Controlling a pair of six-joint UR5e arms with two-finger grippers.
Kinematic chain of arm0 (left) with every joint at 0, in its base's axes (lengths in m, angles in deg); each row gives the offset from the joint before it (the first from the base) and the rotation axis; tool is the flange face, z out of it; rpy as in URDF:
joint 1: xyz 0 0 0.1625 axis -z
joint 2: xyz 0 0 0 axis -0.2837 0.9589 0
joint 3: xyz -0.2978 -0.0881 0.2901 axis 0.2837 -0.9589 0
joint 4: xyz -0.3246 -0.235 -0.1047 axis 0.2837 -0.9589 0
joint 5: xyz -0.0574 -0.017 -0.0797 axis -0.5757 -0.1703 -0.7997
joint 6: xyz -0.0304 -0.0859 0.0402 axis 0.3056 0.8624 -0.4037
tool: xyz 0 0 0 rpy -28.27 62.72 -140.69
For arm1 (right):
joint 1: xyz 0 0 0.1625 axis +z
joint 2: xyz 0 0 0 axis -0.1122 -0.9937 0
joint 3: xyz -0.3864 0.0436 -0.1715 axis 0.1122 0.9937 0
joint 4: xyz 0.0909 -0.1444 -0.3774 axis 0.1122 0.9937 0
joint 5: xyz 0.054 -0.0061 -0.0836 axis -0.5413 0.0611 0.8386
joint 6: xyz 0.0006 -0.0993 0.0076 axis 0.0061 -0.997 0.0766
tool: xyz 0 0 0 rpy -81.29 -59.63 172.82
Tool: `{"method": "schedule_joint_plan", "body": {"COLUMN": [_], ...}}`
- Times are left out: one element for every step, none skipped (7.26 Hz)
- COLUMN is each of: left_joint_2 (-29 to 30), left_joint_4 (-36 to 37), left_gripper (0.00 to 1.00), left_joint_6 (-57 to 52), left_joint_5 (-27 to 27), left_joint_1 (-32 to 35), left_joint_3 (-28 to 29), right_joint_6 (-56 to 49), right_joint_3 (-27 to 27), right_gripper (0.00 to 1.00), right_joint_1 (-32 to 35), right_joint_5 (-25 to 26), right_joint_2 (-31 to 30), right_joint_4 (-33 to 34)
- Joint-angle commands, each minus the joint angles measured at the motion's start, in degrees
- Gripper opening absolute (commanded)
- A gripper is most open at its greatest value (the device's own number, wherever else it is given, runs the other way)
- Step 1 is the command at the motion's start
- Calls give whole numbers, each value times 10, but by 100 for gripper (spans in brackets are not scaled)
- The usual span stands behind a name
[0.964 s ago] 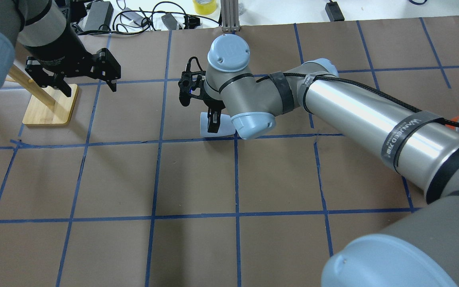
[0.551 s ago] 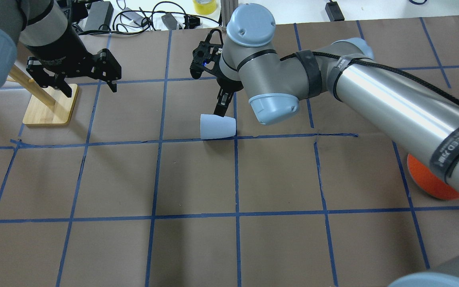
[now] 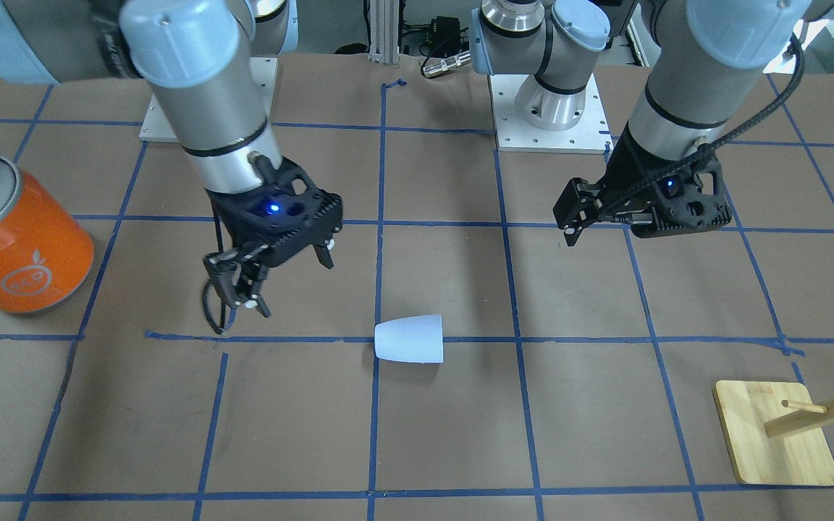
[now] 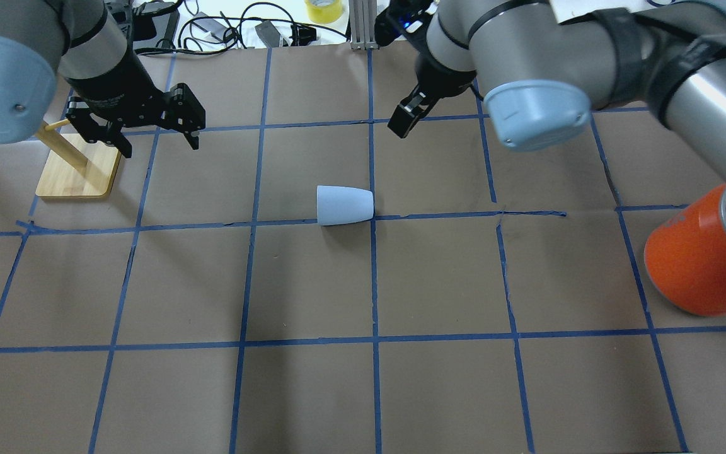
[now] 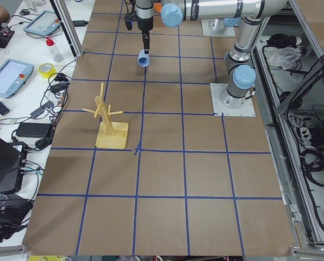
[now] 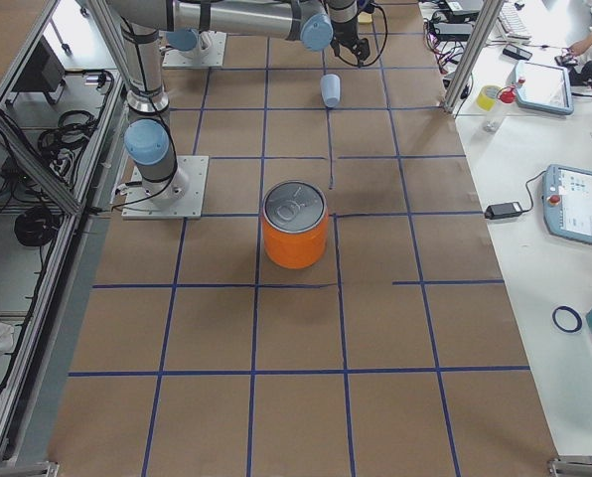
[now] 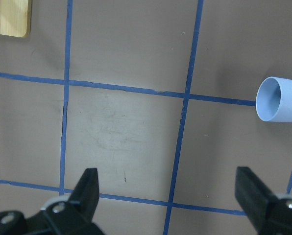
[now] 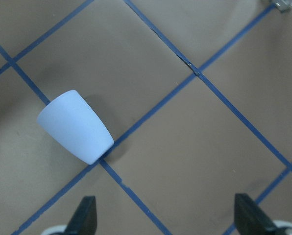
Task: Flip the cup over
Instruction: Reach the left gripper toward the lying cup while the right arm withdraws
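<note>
The pale blue-white cup point(image 4: 344, 205) lies on its side on the brown table, on a blue tape line, with its wider open mouth toward my left arm's side. It also shows in the front view point(image 3: 410, 339), the left wrist view point(image 7: 280, 100) and the right wrist view point(image 8: 76, 126). My right gripper point(image 3: 279, 278) is open and empty, raised above the table and off to the cup's far right. My left gripper point(image 4: 159, 145) is open and empty, hovering well to the cup's left near the wooden stand.
A large orange can point(image 4: 703, 258) with a silver top stands at the right side. A wooden peg stand point(image 4: 79, 165) on a square base sits at the far left. Cables and tape rolls lie beyond the table's far edge.
My right gripper, which was down around the lying cup, has risen and drawn back to the far right. The cup stays on its side. The left arm barely shifted.
</note>
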Motion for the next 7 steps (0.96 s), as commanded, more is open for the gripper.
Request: {"method": "schedule_joint_plan", "body": {"left_joint_2": [45,66,92,113,134,153,164], "left_joint_4": [91,145,162,221,237,240,239], "left_gripper": [100,100,100,100,100,100,100], "left_joint_6": [9,8,9,7,6,12,24], "left_joint_5": [-112,-136,-136,-153,-215,-222,-222], "left_joint_1": [3,5,5,8,20,36,54], "left_joint_3": [-29,-58,-69,-70,-70,-70,-69], "right_joint_6": [129,173,236,253,259,263,262], "right_joint_3": [-2,-1,3,3,3,1,-5], "right_gripper": [100,100,100,100,100,100,100], "right_joint_1": [-49,-63,-73,-88,-101,-100,-97], "right_joint_5": [15,40,42,45,49,48,48], "right_joint_2": [-64,-75,-87,-99,-125,-151,-166], "right_joint_4": [-93,-126,-131,-148,-209,-243,-257]}}
